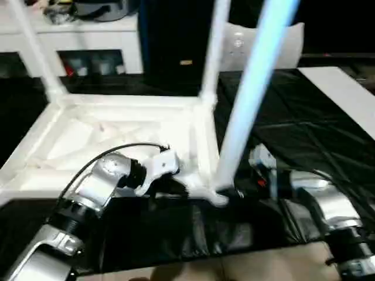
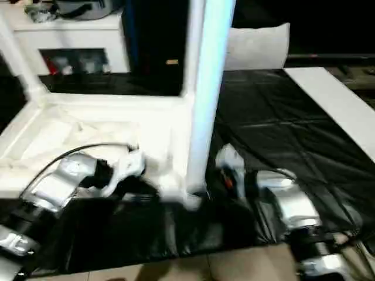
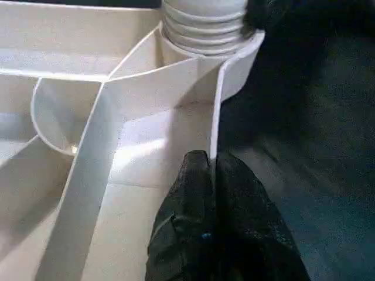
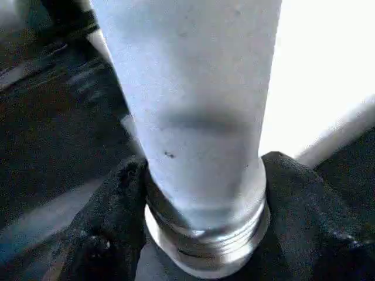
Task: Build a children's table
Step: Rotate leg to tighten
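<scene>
The right gripper (image 4: 205, 234) is closed on the near leg (image 1: 249, 99), one black finger (image 4: 108, 222) on each side of the tube just above its ribbed, flared end; that end sits at the near right corner socket (image 1: 217, 196) of the tabletop (image 1: 88, 137). The left gripper (image 3: 212, 167) pinches the tabletop's thin side wall beside the same corner, fingers (image 3: 193, 199) together on the rim; the tabletop lies upside down on black sheeting (image 1: 293, 123), ribs upward. Two more legs stand upright in the far corners: far right leg (image 1: 214, 50), far left leg (image 1: 35, 50); a white cabinet (image 1: 88, 35) stands behind.
</scene>
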